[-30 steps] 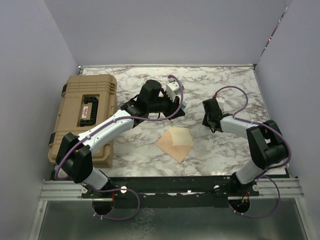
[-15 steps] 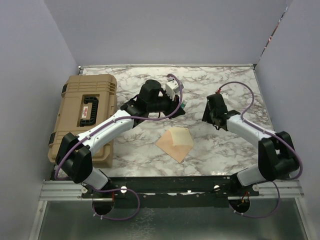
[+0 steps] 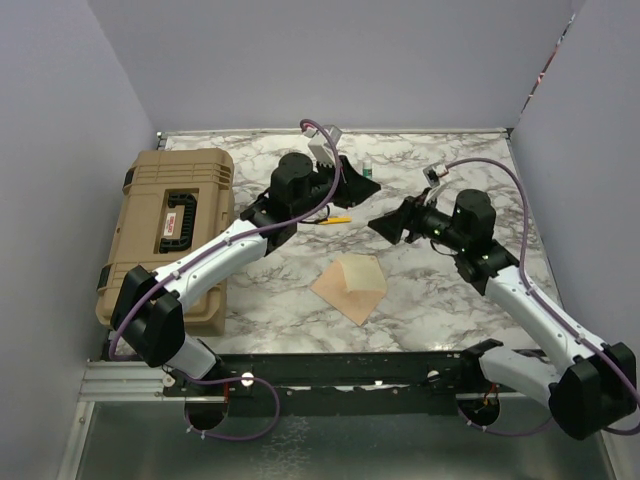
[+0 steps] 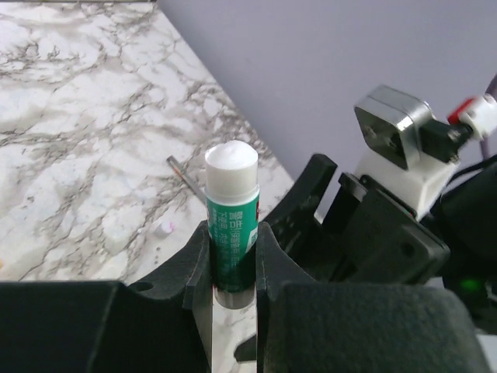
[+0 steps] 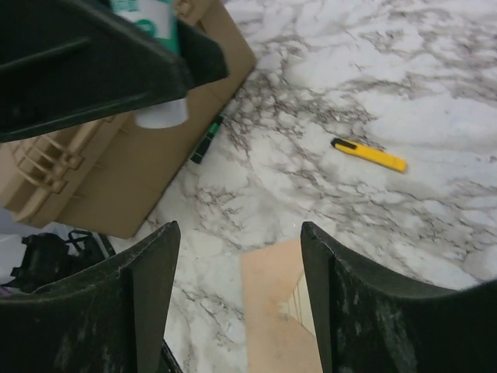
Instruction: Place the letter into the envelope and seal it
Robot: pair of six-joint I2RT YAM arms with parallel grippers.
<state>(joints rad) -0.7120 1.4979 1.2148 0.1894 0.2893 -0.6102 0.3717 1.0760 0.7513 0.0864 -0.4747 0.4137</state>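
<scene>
Here, the left gripper (image 4: 233, 237) pinches a white-capped cylindrical stick (image 4: 231, 194), perhaps glue.

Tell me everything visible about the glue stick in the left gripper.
The glue stick is a small cylinder with a green label, white print and a rounded white end. The jaws of the left gripper clamp its green part from both sides; the white end sticks out past them. It is held above the marble table, and nothing else touches it.

One envelope (image 3: 349, 287), one glue stick (image 4: 231, 221), one yellow cutter (image 5: 369, 155), one tan case (image 3: 145, 230).
</scene>
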